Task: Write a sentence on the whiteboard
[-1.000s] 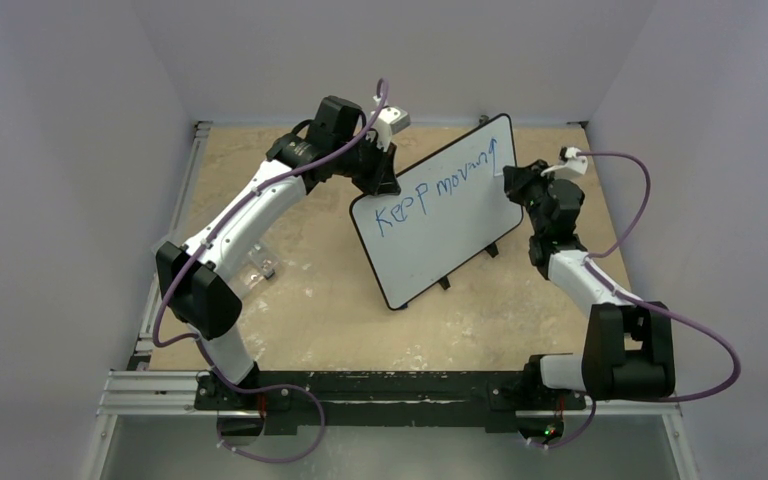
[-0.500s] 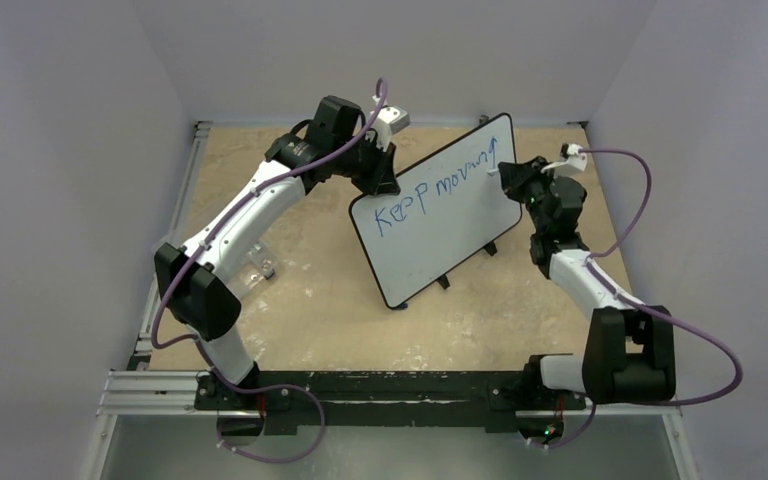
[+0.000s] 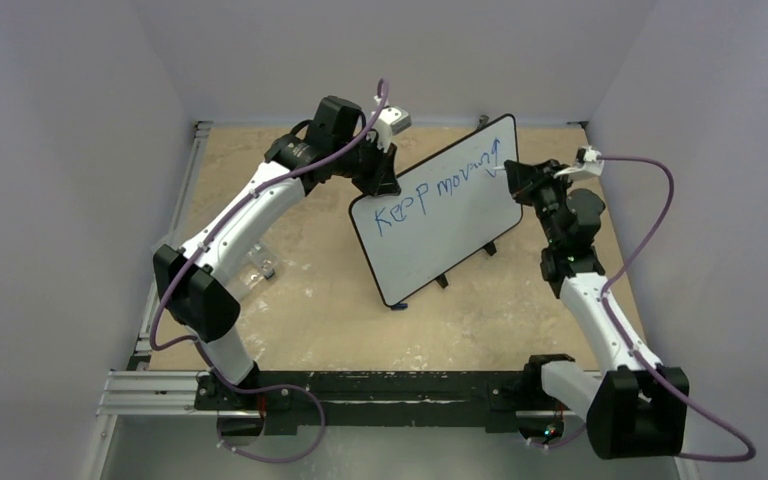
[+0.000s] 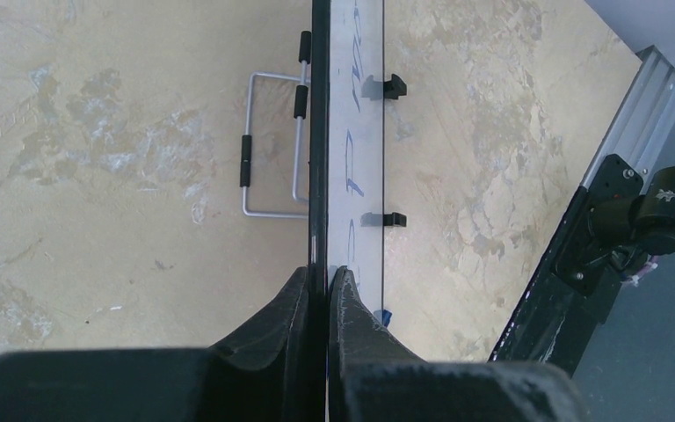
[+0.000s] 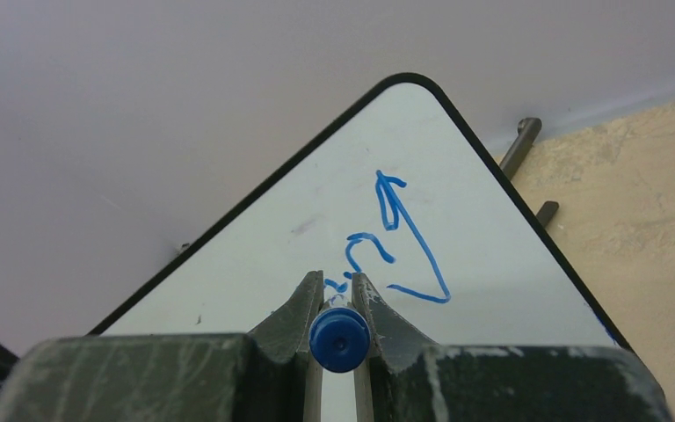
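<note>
The whiteboard [image 3: 440,235] stands tilted on its black feet in the middle of the table. Blue letters reading "Keep moving" [image 3: 438,190] run along its top. My left gripper [image 3: 385,182] is shut on the board's upper left edge; the left wrist view shows the board [image 4: 356,132] edge-on between the fingers of that gripper [image 4: 327,281]. My right gripper [image 3: 513,173] is at the board's upper right, shut on a blue marker [image 5: 339,339]. The marker's tip is at the last letters [image 5: 404,237] on the board [image 5: 510,272]; the tip itself is hidden.
A wire stand [image 4: 268,145] lies on the table behind the board. A small metal clip [image 3: 262,268] lies near the left arm. A small blue piece [image 3: 397,307] sits at the board's near corner. Grey walls close three sides; an aluminium rail [image 3: 150,310] runs along the left.
My right arm has stretched out, its elbow swinging toward the near right, and the gripper with the marker has shifted slightly up the board's right end. The board and left arm are still.
</note>
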